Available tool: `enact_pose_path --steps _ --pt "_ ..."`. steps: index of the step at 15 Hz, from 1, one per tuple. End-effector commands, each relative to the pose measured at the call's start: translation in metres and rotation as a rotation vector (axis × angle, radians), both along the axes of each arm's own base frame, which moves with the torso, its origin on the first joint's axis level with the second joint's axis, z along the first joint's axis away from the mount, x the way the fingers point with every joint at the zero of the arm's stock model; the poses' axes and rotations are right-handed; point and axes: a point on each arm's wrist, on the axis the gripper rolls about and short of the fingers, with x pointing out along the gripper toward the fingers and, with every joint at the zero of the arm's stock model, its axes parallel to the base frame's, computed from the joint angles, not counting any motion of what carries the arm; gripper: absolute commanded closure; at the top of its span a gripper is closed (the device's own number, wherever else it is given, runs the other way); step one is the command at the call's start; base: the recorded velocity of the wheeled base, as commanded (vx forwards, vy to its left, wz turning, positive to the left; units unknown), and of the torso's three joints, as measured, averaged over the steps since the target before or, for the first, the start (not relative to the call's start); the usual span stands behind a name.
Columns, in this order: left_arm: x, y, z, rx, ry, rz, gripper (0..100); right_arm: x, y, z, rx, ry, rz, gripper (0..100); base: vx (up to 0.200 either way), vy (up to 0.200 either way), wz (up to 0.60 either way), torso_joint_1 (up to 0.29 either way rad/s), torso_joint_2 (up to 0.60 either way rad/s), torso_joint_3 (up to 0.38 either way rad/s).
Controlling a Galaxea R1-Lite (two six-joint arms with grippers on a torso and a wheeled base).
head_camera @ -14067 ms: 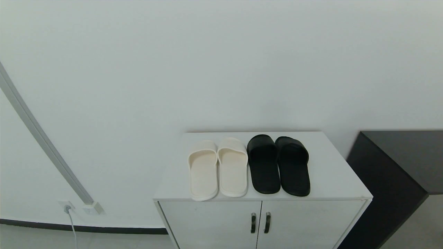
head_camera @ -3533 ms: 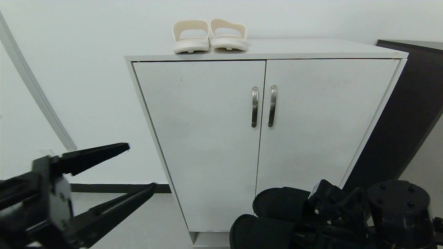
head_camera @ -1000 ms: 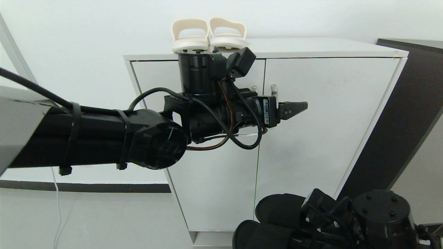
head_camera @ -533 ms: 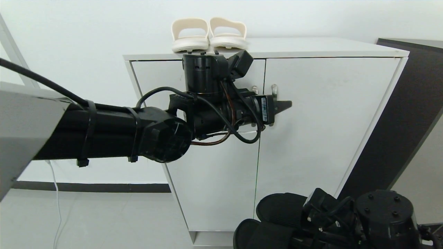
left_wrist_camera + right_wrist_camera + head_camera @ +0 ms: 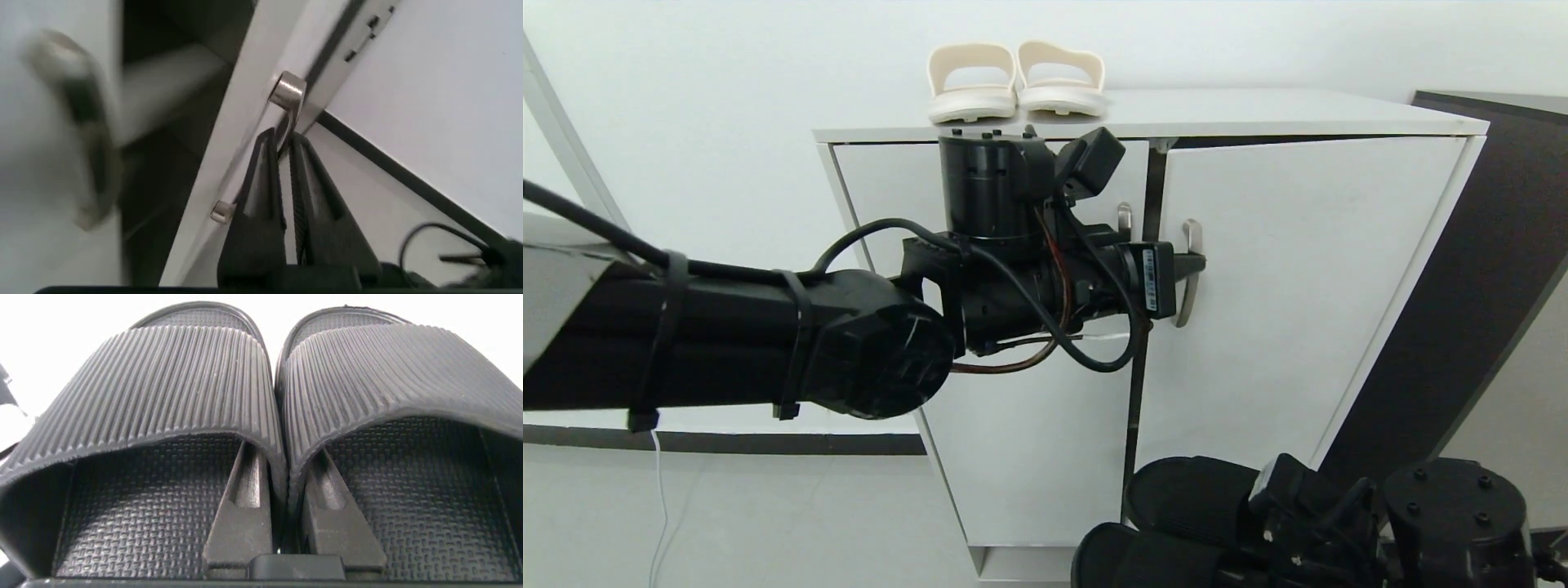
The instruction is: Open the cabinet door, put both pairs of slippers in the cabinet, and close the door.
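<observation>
One white cabinet door (image 5: 1298,286) has just come ajar, so opening has begun; left claw (image 5: 282,140) seems clamped on its metal handle (image 5: 1192,233), right claw (image 5: 282,482) pinches black ribbed slippers (image 5: 188,384).

One pair atop the cabinet, one held low before it.
The cream foam slippers (image 5: 1017,77) sit side by side on top of the white two-door cabinet (image 5: 1298,110), above its left door (image 5: 1029,441). The left gripper (image 5: 1196,263) has its fingers (image 5: 261,188) either side of the metal bar handle (image 5: 1184,302) of the ajar right door (image 5: 1282,286). Low before that door, the black ribbed rubber slippers (image 5: 1176,498) are side by side, the right gripper (image 5: 284,457) with its fingers (image 5: 245,506) inside them, pinching their adjoining walls.
</observation>
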Motion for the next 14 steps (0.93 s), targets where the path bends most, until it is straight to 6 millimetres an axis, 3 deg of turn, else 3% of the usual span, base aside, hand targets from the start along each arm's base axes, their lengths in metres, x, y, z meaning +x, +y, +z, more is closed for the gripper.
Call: enact_pose_path --steps 1,4,7,11,14 --pt "-0.021 0.004 0.007 -0.009 -0.01 -0.031 100 -0.007 -0.006 -0.004 -0.005 -0.003 0.048 100 0.0 0.0 0.0 0.0 0.0 0.0" --pt "-0.046 0.01 0.011 -0.01 -0.013 -0.066 100 -0.011 -0.009 -0.007 -0.01 -0.007 0.081 100 0.0 0.0 0.0 0.0 0.0 0.0" --pt "-0.069 0.029 0.018 -0.017 -0.022 -0.076 100 -0.015 -0.008 -0.007 -0.011 -0.006 0.098 100 0.0 0.0 0.0 0.0 0.0 0.0" --pt "-0.06 0.037 0.017 -0.043 0.031 -0.042 100 -0.018 -0.007 -0.009 -0.016 -0.003 0.11 100 0.0 0.0 0.0 0.0 0.0 0.0" --pt "-0.028 0.026 0.009 -0.068 0.041 0.005 100 -0.019 -0.007 -0.01 -0.021 0.0 0.115 100 0.0 0.0 0.0 0.0 0.0 0.0"
